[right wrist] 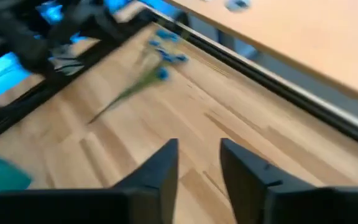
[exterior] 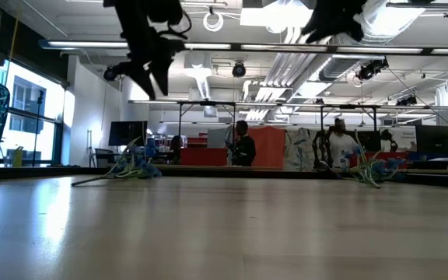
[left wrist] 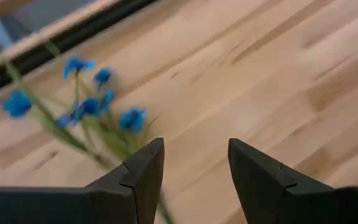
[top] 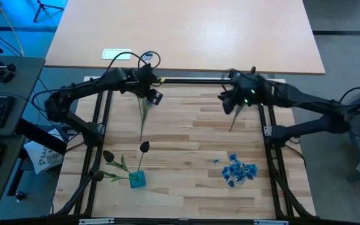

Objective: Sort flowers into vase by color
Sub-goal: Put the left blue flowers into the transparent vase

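A blue-blossomed sprig [top: 144, 115] lies on the wooden table near its far left. My left gripper [top: 153, 95] hovers open well above it; the stem [left wrist: 161, 208] runs under one finger and nothing is between the fingers. My right gripper [top: 229, 103] hangs open above the far right of the table [right wrist: 197, 165], over a thin stem [top: 233, 122] lying there. A small teal vase [top: 137, 180] at the near left holds leafy stems with dark buds [top: 144, 147]. A bunch of blue blossoms [top: 239, 170] sits at the near right.
A black frame rail [top: 192, 80] runs along the table's far edge, with a light tabletop [top: 186, 31] behind it. Side rails [top: 274, 156] border the wood. The middle of the wooden surface [top: 192, 144] is bare. People stand in the room far beyond [exterior: 243, 144].
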`<state>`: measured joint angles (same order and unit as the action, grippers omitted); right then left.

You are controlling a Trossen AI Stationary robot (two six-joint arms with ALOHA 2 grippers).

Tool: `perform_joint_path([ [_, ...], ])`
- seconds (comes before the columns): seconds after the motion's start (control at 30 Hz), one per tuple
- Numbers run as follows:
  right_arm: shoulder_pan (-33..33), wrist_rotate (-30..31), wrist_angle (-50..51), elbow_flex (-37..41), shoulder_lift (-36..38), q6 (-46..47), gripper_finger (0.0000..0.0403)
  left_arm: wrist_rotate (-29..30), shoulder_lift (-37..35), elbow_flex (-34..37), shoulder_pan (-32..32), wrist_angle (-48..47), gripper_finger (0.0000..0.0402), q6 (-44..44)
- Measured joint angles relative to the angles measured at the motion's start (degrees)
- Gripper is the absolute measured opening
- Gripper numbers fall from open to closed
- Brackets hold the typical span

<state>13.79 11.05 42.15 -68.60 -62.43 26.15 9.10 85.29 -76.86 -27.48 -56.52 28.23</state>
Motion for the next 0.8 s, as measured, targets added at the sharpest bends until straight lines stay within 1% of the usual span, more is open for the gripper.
perform_joint_path([
  [0.07,3.42,-2.76,0.0,0.0,-1.78,1.96,0.0144,0.0,-0.95,3.88,-0.78,0.62,0.0168,0.05],
  [0.17,6.92,-6.3,-0.18,0.0,-3.98,0.9,0.0184,0.01,-2.96,10.4,-1.31,3.69,0.0168,3.1],
  [0.3,10.39,-9.27,-0.31,0.0,-6.23,-2.11,0.0216,-1.39,-4.26,18.34,-0.93,7.46,0.0168,8.94],
  [0.43,14.21,-13.7,0.07,0.02,-7.07,-4.28,0.0224,-2.19,-4.26,23.56,0.8,8.07,0.0168,14.44],
  [0.53,16.87,-16.18,0.84,0.02,-7.07,-6.3,0.0224,-1.37,-4.26,26.32,1.58,8.99,0.0168,18.45],
  [0.63,19.43,-17.89,2.03,0.02,-7.07,-9.19,0.0225,-1.47,-3.97,29.26,1.36,13.42,0.0168,22.21],
  [0.67,20.2,-18.89,2.21,0.02,-7.07,-10.15,0.0225,-2.42,-3.63,30.11,1.16,14.55,0.0168,23.17],
  [0.8,22.32,-22.07,2.39,0.04,-7.07,-12.17,0.0225,-3.91,-1.69,32.13,1.09,16.96,0.0168,25.44],
])
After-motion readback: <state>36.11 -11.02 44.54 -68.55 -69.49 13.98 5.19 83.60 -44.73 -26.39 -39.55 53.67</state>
